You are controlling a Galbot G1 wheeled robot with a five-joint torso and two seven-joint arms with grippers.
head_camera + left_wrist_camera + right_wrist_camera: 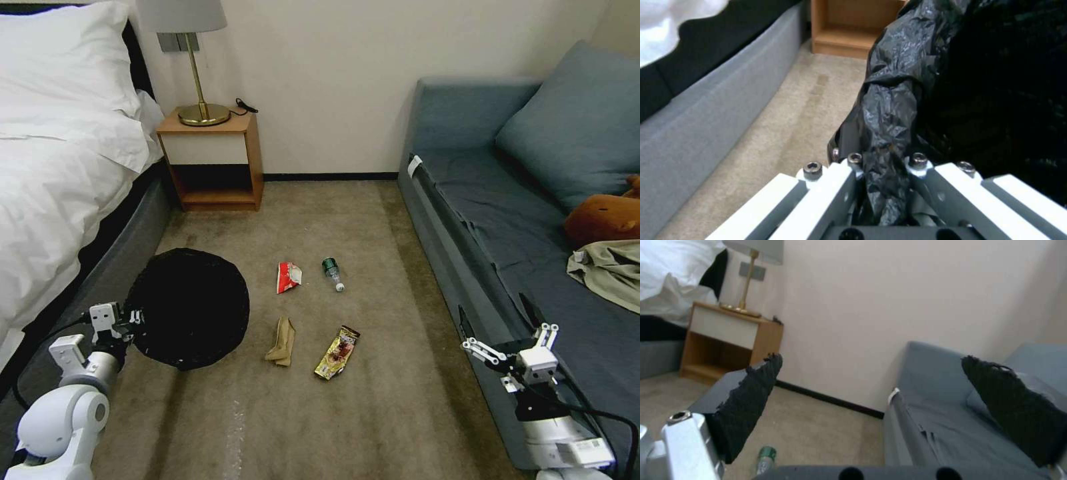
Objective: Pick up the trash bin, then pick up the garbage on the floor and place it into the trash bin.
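Bedroom carpet between bed (60, 187) and sofa (507, 200) is the work area. Left pincer (130, 319) is clenched on the trash bin (190, 308) at its near rim; in the left wrist view the bunched black bag (889, 133) is pinched between the jaws. Whether the bin is already lifted off the carpet cannot be told. Right pincer (510, 330) is held released over the sofa front edge, with nothing between its pads (746, 403).

Litter lies just beside the bin: red-and-white wrapper (288, 276), small bottle (332, 272), tan paper (283, 341), yellow-brown snack wrapper (337, 353). All four are apart from each other and none is in the bin.

Step judged: bin pickup done or nearly done, garbage pickup not yet begun. Next move would call for the right pincer to be brought down over one piece, likely the snack wrapper or bottle, while the bin mouth is kept facing up.
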